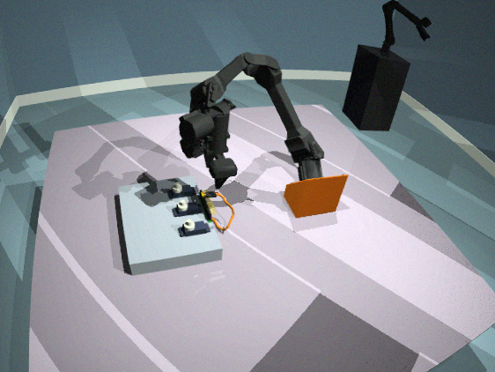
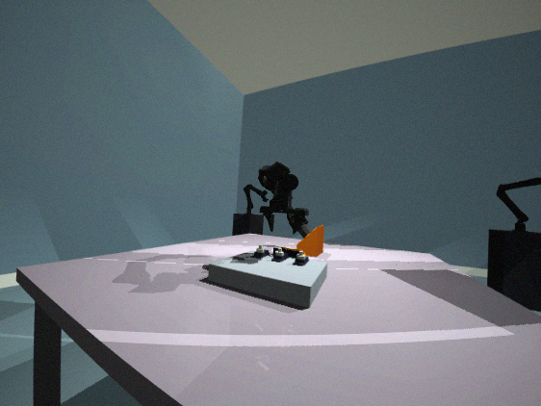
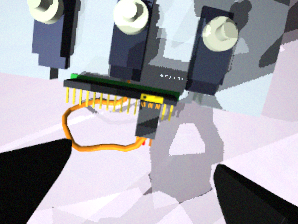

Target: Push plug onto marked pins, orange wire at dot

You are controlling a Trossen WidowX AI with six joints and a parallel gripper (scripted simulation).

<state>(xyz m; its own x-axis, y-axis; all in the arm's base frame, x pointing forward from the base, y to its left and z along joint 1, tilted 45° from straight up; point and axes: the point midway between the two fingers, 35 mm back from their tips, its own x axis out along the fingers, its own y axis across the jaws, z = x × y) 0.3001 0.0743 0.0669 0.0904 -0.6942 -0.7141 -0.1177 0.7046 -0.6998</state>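
The plug (image 1: 210,194) (image 3: 148,122) is a small black block at the three marked pins, square to the row, its front close against the yellow band (image 3: 152,98). Short orange-looking slots show at its front; whether it is fully seated I cannot tell. The orange lead (image 1: 232,213) (image 3: 105,148) loops from its rear to under the pin row (image 3: 87,97). The visible pins look straight; the covered ones are hidden. My gripper (image 2: 283,228) (image 3: 144,159) is wide open and empty, its fingers on either side of the plug and clear of it.
The pale holder block (image 1: 167,238) (image 2: 265,276) carries three dark servos with white horns, beyond the pins. An orange panel (image 1: 316,197) (image 2: 313,241) stands by the arm's base. Other arms stand on black pedestals (image 1: 376,88) away from the table.
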